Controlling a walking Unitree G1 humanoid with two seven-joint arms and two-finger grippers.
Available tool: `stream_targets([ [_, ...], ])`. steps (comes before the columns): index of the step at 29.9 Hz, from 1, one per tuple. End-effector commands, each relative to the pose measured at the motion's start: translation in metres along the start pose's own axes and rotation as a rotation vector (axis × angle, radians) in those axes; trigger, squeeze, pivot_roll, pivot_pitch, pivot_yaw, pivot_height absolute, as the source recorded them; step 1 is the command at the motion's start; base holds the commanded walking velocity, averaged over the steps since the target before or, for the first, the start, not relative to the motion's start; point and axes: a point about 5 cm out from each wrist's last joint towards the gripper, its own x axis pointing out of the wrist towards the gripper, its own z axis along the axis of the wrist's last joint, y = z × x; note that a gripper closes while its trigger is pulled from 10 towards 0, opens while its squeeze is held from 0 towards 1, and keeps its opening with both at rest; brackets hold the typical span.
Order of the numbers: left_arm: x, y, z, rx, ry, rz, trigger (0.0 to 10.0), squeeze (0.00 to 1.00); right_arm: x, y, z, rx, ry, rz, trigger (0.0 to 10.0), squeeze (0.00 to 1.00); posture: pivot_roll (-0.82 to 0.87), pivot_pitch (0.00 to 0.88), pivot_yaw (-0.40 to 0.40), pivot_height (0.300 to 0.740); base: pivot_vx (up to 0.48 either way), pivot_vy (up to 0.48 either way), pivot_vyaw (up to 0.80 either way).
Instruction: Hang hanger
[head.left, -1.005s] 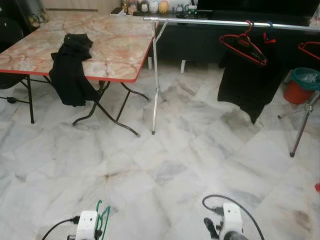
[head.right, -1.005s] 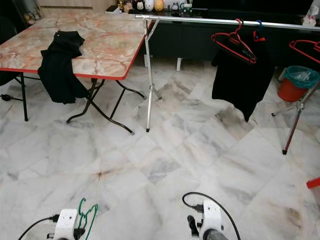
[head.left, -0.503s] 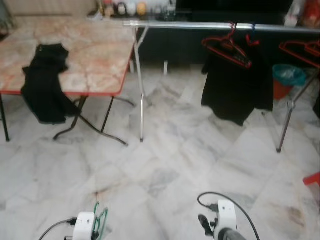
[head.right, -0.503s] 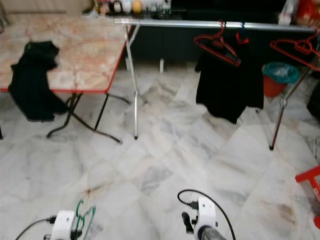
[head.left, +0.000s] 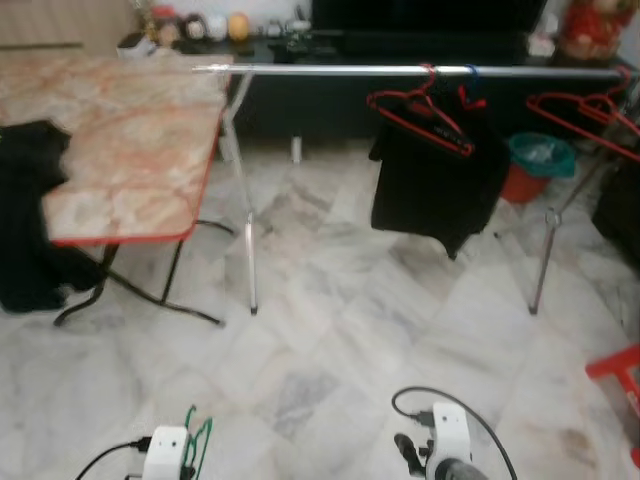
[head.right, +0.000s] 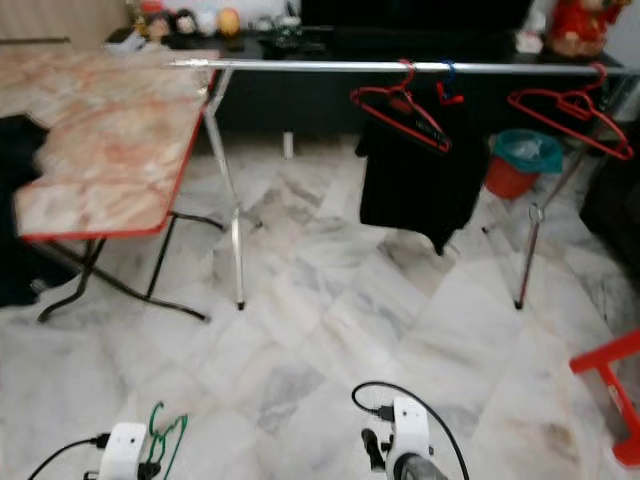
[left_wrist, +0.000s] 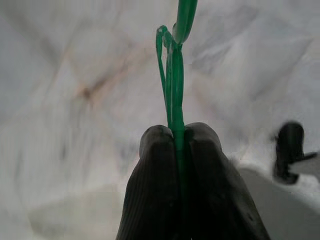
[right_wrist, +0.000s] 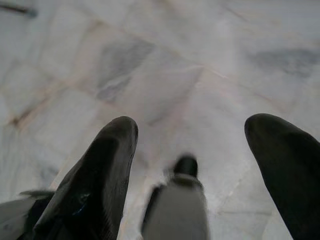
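Green hanger carried low, rail far ahead and above.

The left gripper (left_wrist: 177, 145) is closed on the hanger (left_wrist: 172, 75), whose wire runs straight out from between the fingers and ends in the hook. The rail (head.left: 330, 70) lies well apart, forward and higher (so this arm must raise and reach). The right gripper (right_wrist: 192, 165) hangs with its fingers spread wide and holds nothing.

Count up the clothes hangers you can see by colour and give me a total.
Red hangers: 2, on the rail
Blue-hooked hanger: 1, on the rail, above a black garment
Green hanger: 1, in the left gripper
Total: 4
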Motion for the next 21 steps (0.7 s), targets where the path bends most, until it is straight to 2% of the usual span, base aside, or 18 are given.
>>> stream_targets([
  [1,0.0011,-0.0087,-0.0002,-0.009,-0.002,-0.02,10.0,0.0,-0.0015,-0.007,-0.0018,0.002,0.002,-0.018,10.0,0.0,0.06,0.073,-0.008,0.74,0.375,0.0,0.0],
  [21,0.0018,-0.0104,0.0016,-0.005,-0.006,-0.024,10.0,0.0,-0.0014,-0.0069,-0.0005,0.0,-0.014,-0.038,10.0,0.0,0.06,0.069,-0.005,0.74,0.376,0.0,0.0],
])
